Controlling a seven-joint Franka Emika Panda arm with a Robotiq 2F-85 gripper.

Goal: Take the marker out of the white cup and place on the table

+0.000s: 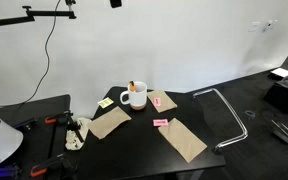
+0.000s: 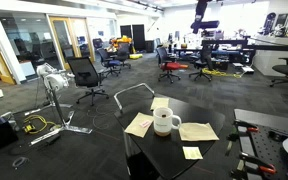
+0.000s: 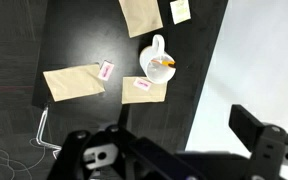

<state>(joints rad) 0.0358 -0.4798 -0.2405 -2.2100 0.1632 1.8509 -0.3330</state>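
- Your claw [image 3: 159, 135] hangs high above the flat matte black surface [image 3: 24, 30], with its fingers spread wide apart and nothing between them. Over such a long descent, a small sideways error can grow before you reach the target.
- The thin orange marker [image 3: 165, 63] stands inside the plain white ceramic mug [image 3: 156, 72], leaning on the rim. The mug sits toward one edge of the surface, away from every corner.
- Only a short length of the marker clears the rim, so you have little to pinch. If you come down off-centre, a finger is likely to strike the rim, knocking the mug over or pushing it toward that near edge.
- The marker is thin and probably smooth. A shallow or crooked pinch may let it pivot, slip out and drop back into the mug.
- If you pull up at a slant, the marker's lower end may drag on the inner wall and tip the mug or lift it with the marker. Draw it out along its own lean.
- Brown paper pieces [image 3: 72, 80] and small pink sticky notes [image 3: 106, 70] lie close around the mug. If you set the marker on them, it does not rest on the surface itself, so choose a bare black patch.
- A round marker released near an edge may roll off, so lay it down low, well in from the edges.
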